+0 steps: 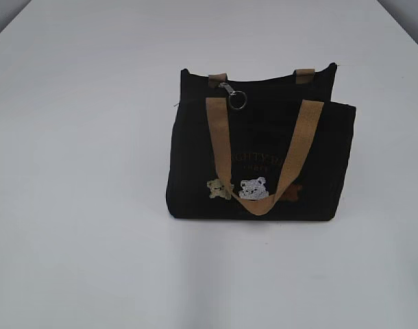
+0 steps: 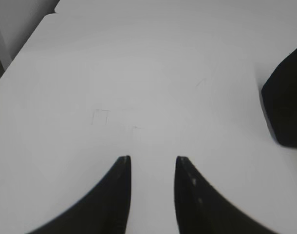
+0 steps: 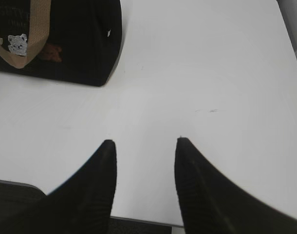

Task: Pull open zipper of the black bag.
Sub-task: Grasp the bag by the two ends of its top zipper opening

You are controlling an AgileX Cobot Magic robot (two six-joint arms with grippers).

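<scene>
Black fabric tote bag (image 1: 260,154) stands upright mid-frame on the white table (image 1: 79,205), its silver zipper pull (image 1: 235,97) upper left, reachable; left gripper (image 2: 152,163) and right gripper (image 3: 145,146) hover spread, empty.

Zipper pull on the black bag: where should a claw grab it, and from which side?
Probably best is the silver zipper pull with its round ring, hanging over the front near the left end of the black bag's top edge. Come from above and in front: it dangles free of the fabric, beside the tan handle. Both claws stand open over bare table, not yet near it.
</scene>
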